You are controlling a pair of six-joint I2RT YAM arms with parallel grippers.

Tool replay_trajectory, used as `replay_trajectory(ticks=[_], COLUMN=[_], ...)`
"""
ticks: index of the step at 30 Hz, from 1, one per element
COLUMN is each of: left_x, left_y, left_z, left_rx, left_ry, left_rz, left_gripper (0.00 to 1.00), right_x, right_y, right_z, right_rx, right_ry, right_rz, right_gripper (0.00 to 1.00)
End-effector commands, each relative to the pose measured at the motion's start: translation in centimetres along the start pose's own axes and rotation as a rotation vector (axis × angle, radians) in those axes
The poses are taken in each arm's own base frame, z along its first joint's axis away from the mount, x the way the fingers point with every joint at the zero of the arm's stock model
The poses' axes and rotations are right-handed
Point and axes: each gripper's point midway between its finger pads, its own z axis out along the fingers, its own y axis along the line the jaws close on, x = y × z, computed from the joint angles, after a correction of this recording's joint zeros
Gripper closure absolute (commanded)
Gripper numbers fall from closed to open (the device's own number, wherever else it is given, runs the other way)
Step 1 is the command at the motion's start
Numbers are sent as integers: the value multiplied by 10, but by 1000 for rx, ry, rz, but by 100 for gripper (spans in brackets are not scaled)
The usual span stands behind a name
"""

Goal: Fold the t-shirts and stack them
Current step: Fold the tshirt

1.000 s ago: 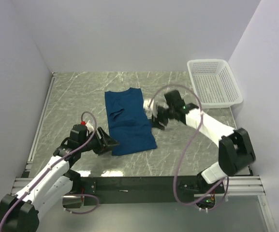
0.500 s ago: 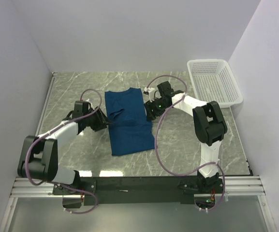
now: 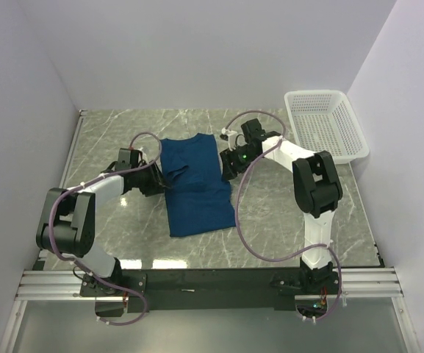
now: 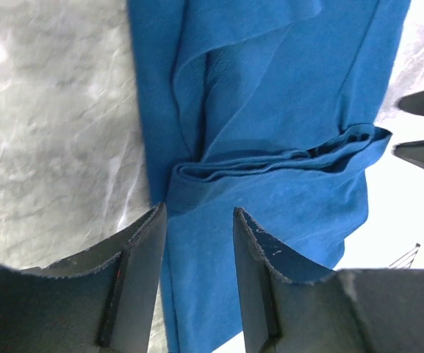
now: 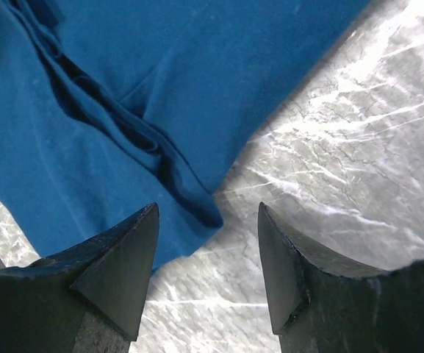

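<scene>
Marble table [image 3: 285, 220], parted fingers [image 4: 142, 257] over t-shirt [image 3: 197, 191]

left arm [image 3: 101, 187]: swung from the near-left corner of the t-shirt [image 3: 197, 195] to midway up its left edge | left fingers [image 4: 142, 250]: narrowed, now astride that edge | right fingers [image 5: 123, 250]: moved farther out and leftward, now over the fold at the right edge | right arm [image 3: 285, 153]: elbow drawn in

t-shirt [image 4: 270, 110] cropped top and bottom in left wrist view, top and left in right wrist view.
</scene>
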Motion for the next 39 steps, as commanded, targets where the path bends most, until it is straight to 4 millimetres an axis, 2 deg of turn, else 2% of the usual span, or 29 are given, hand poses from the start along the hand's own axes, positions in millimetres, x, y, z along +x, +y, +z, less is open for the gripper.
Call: replay_trajectory(ticks=[1, 6, 9, 15, 16, 19, 23, 30, 32, 34, 36, 37, 38, 39], left_x=[-13, -11, -10, -8, -8, -9, -10, -10, -13, -18, -27, -30, -35, -38], left_y=[-16, -15, -15, -15, -15, -17, -17, -18, -21, -20, -22, -23, -29, -29], left_z=[-1, 3, 3, 2, 2, 1, -1, -4, -10, -15, -29, -36, -50, -57], left_rx=[54, 56, 57, 61, 62, 66, 67, 65, 66, 55, 44, 35, 45, 37], left_ry=[-7, 12, 19, 21, 20, 16, 10, -6, -26, -58, -122, -147, -193, -225], left_rz=[47, 42, 39, 37, 38, 37, 35, 30, 35, 34, 34, 36, 46, 44], left_gripper=[53, 54, 54, 54, 54, 54, 55, 55, 55, 54, 52, 52, 50, 49], right_x=[-3, 2, 4, -2, -3, -12, -31, -37, -36, -40, -43, -48, -43, -48], right_y=[1, 1, 3, 12, 13, 14, 13, 11, 6, -1, -10, -17, -20, -24], right_z=[1, 4, 5, 0, -1, -6, -12, -2, 2, 2, -1, -11, -14, -20], right_rx=[-17, -26, -44, -83, -86, -83, -67, -60, -40, 13, 77, 143, 176, 207], right_ry=[9, 30, 40, 24, 24, 2, -26, -13, -6, -9, -21, -37, -35, -56], right_rz=[34, 50, 52, 29, 28, 3, -31, -56, -52, -51, -50, -65, -69, -105], right_gripper=[37, 39, 45, 72, 81, 89, 90, 88, 75, 52, 45, 40, 38, 38])
